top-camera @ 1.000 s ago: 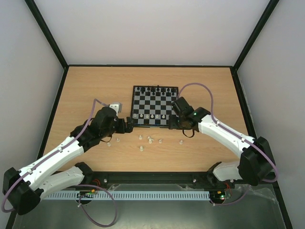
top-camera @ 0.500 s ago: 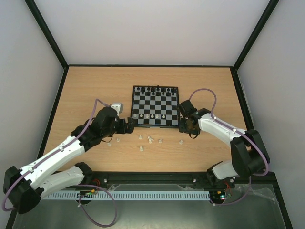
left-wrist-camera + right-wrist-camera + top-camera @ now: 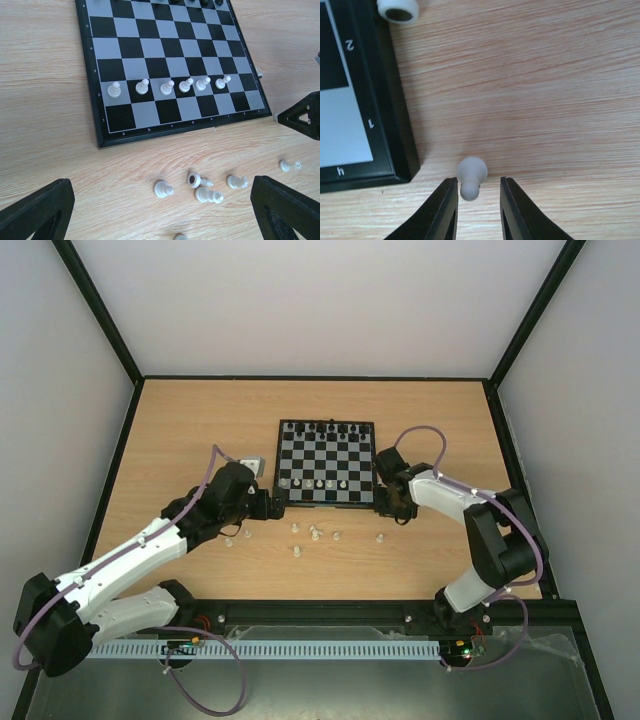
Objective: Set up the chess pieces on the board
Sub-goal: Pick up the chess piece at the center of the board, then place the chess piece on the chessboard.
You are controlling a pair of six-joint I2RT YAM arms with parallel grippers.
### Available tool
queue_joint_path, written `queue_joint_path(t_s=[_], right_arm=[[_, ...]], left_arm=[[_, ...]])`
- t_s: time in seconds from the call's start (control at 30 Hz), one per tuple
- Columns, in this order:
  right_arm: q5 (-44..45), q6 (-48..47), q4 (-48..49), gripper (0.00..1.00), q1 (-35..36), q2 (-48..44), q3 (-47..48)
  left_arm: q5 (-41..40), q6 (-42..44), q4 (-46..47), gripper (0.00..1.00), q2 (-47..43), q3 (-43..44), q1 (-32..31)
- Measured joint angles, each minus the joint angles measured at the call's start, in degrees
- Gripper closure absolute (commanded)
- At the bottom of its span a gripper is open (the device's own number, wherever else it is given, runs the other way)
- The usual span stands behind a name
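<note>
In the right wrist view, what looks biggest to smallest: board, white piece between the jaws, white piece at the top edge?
1. board, only a corner showing
2. lower piece and top piece: alike, the top piece cut off, so unranked

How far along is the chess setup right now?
Done: six white pawns stand on the second row of the board. In hand: the right claw straddles another white pawn on the table by the h1 corner; grip unclear. Remaining: two pawn squares and the first row; loose white pieces lie on the table.
</note>
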Motion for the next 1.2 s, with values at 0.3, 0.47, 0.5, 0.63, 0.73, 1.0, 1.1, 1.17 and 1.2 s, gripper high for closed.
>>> queue_joint_path(t_s=[0.3,0.47,0.5,0.63,0.73,1.0,1.1,1.17,1.2], right_arm=[[-0.74,-1.73,1.29,0.98,-0.81,2.84,2.38],[-0.72,-2.45,1.14,0.99,-0.81,2.84,3.74],[-0.74,-2.58,1.03,0.99,-0.81,2.82,4.04],[-1.36,-3.19,-0.09,0.98,-0.81,2.73,6.27],[-2.51,-3.78,-0.7,0.98,-0.81,2.73,9.07],[-5.49,-5.44,-0.87,0.97,-0.5,6.27,15.65],[-6.21,-5.97,-0.94,0.97,0.09,9.05,17.55],[-6.58,-6.14,-0.98,0.96,0.79,10.69,18.84],[-6.75,-6.25,-1.09,0.96,1.22,11.52,19.61]], left_arm=[[-0.92,0.0,-0.02,0.01,0.13,0.0,0.0],[-1.36,-0.02,-0.04,0.0,0.28,0.0,0.0],[-1.49,-0.02,-0.04,0.0,0.39,0.0,0.0],[-1.92,-0.04,-0.07,0.01,0.76,0.0,0.0],[-2.08,-0.07,-0.04,0.01,1.11,0.0,0.0],[-2.64,-0.28,-0.07,0.01,1.46,0.02,0.0],[-3.04,-0.31,-0.07,0.0,1.46,0.02,0.0],[-3.23,-0.33,-0.07,0.01,1.46,0.02,0.0],[-3.37,-0.33,-0.07,0.0,1.46,0.02,0.0]])
